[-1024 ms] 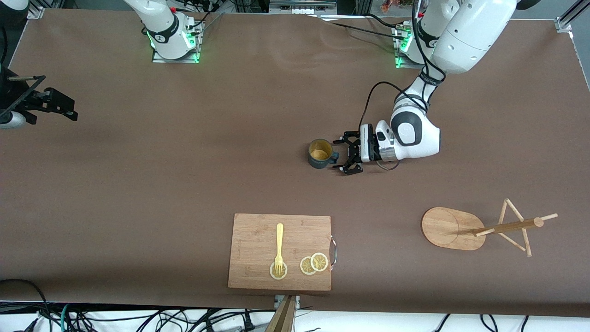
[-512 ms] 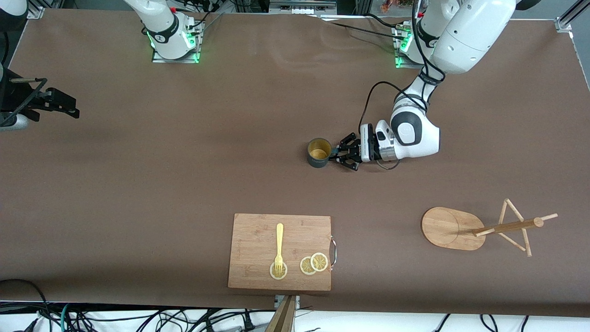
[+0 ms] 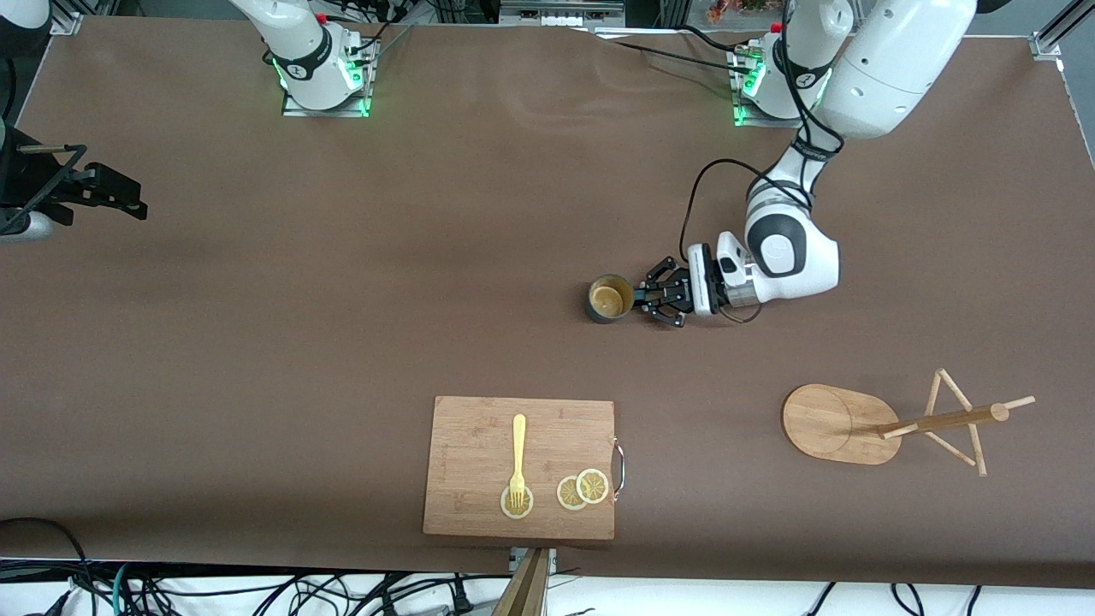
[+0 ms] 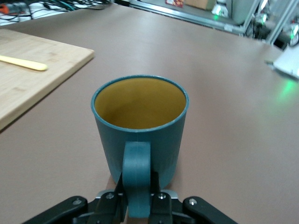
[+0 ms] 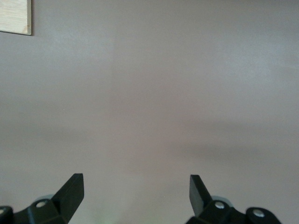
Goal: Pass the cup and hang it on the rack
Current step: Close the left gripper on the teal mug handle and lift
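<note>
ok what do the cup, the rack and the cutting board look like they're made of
The cup looks like matte plastic or glazed ceramic, hard to tell which: smooth teal outside, mustard inside, with no shine. The left gripper is shut on its handle. The rack looks like light unfinished wood, with grain visible on its oval base. The cutting board looks like bamboo, striped in strips, with a metal handle.

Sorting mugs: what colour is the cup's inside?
Mustard yellow inside the cup; the left wrist view shows it best.
</note>
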